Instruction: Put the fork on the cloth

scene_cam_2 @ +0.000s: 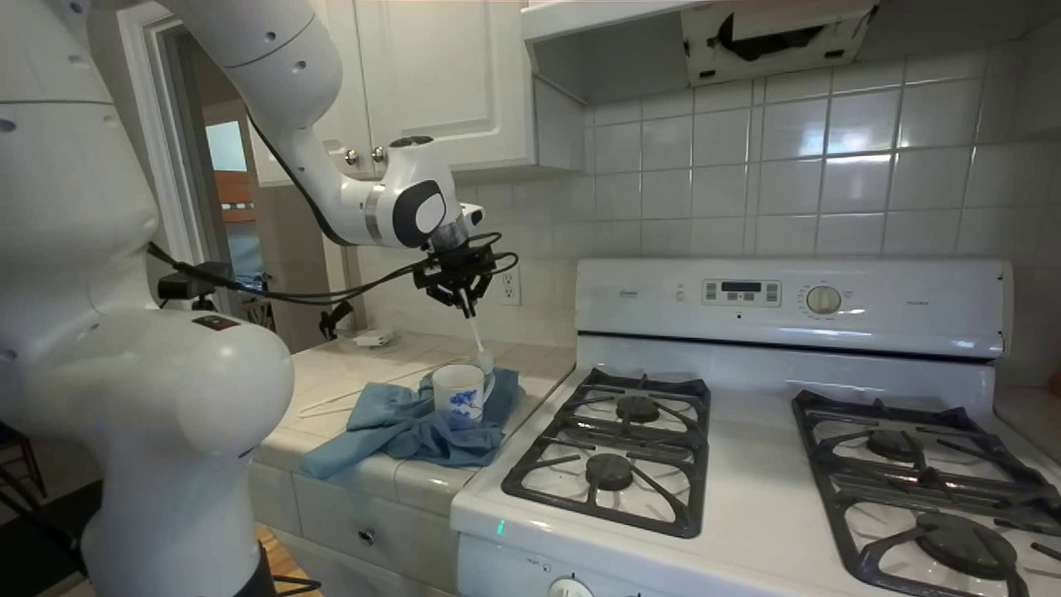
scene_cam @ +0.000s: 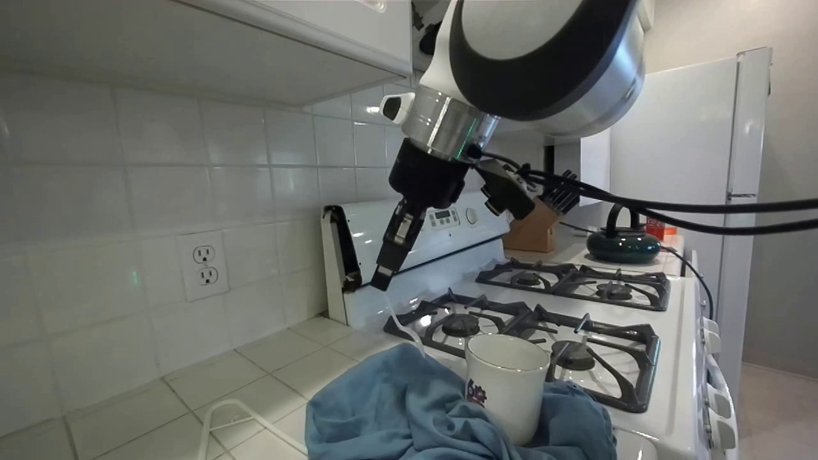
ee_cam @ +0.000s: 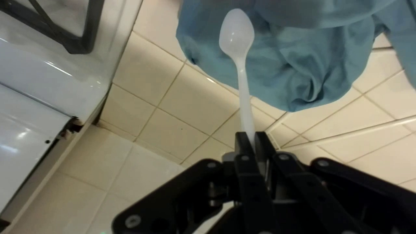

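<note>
No fork shows; a white plastic spoon [ee_cam: 236, 34] is in my gripper [ee_cam: 252, 143]. The fingers are shut on the end of its handle, and the bowl points away from them, downward. In both exterior views the gripper [scene_cam: 381, 279] [scene_cam_2: 469, 308] is above the counter, and the spoon [scene_cam: 409, 331] [scene_cam_2: 485, 360] hangs below it. The blue cloth [scene_cam: 383, 409] lies crumpled on the counter [scene_cam_2: 373, 406]. In the wrist view the bowl appears over the cloth [ee_cam: 292, 65]; I cannot tell whether they touch. A white mug [scene_cam: 508, 383] stands on the cloth [scene_cam_2: 458, 390].
A thin white frame [scene_cam: 236, 404], like a hanger, lies on the tiled counter [scene_cam: 313, 358] beside the cloth. The gas stove [scene_cam_2: 746, 464] with black grates adjoins the counter. A tiled wall with an outlet [scene_cam: 206, 265] is behind. Upper cabinets [scene_cam_2: 448, 83] hang above.
</note>
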You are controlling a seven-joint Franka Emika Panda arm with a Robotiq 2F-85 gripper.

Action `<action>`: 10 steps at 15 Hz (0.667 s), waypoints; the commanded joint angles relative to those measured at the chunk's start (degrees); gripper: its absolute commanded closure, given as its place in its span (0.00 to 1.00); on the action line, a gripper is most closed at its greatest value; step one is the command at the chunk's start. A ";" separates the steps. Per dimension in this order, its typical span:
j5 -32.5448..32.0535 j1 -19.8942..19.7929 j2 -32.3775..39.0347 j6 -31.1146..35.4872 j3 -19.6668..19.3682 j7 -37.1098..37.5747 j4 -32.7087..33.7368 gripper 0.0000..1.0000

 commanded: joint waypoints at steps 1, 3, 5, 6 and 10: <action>5.25 -0.22 5.15 -11.65 0.79 -11.63 7.88 0.98; 4.85 -2.85 7.66 -17.47 3.11 -15.07 11.04 0.98; 0.88 -5.83 9.98 -20.75 5.66 -15.09 13.39 0.98; -1.85 -7.16 10.97 -21.76 6.91 -13.96 14.34 0.98; -8.99 -10.35 15.28 -23.00 10.51 -12.86 17.26 0.98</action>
